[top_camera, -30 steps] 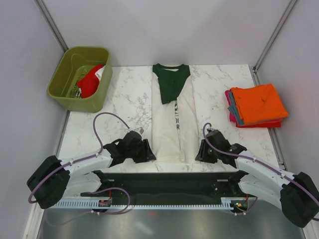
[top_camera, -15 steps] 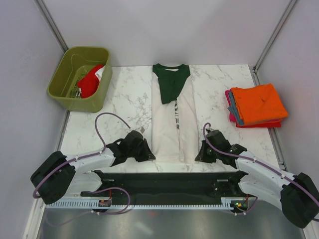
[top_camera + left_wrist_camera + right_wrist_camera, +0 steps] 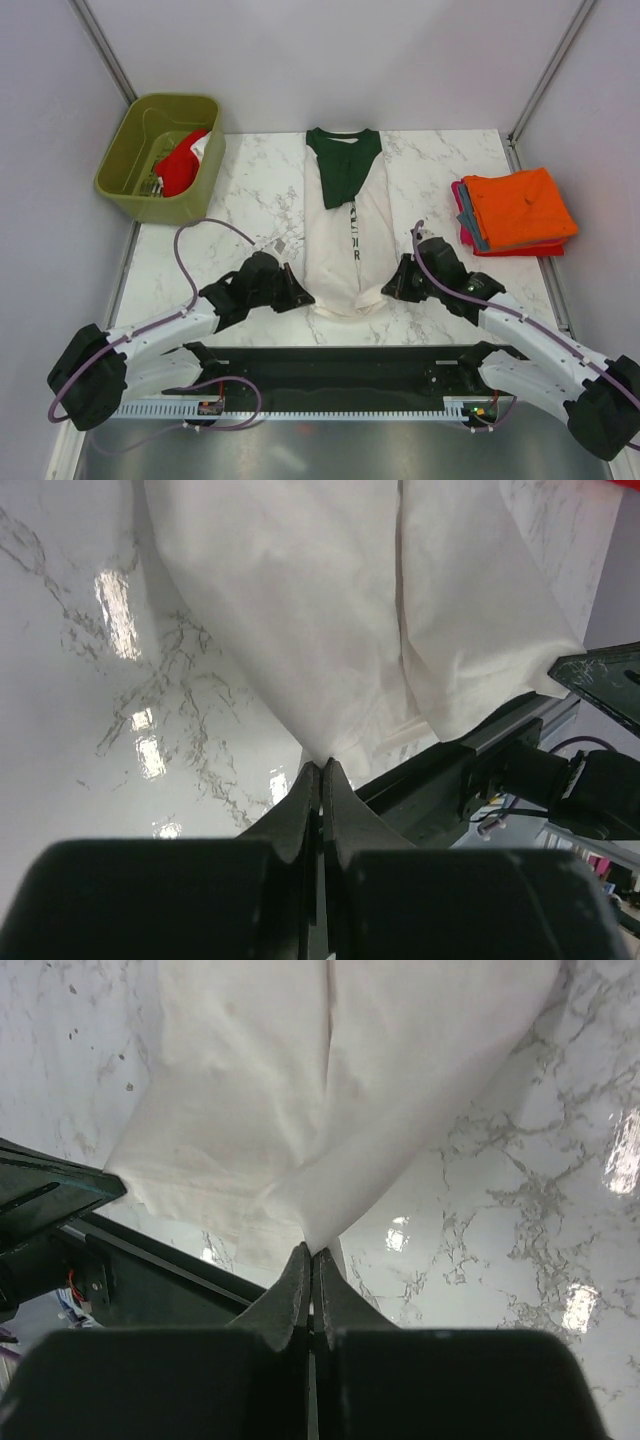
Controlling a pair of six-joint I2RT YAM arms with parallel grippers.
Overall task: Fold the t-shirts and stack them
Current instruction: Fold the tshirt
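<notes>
One white marble tabletop (image 3: 255, 190), cream t-shirt (image 3: 340, 265), pale grey walls (image 3: 330, 60)

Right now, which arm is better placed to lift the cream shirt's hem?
Neither alone: left pincer and right pincer each pinch a bottom corner of the cream shirt, so both together.

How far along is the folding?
Done: folded stack at right, orange shirt on top. In hand: left claw and right claw shut on near corners of the cream shirt, sides folded in. Left: fold and stack it, then the red shirt in the bin.
</notes>
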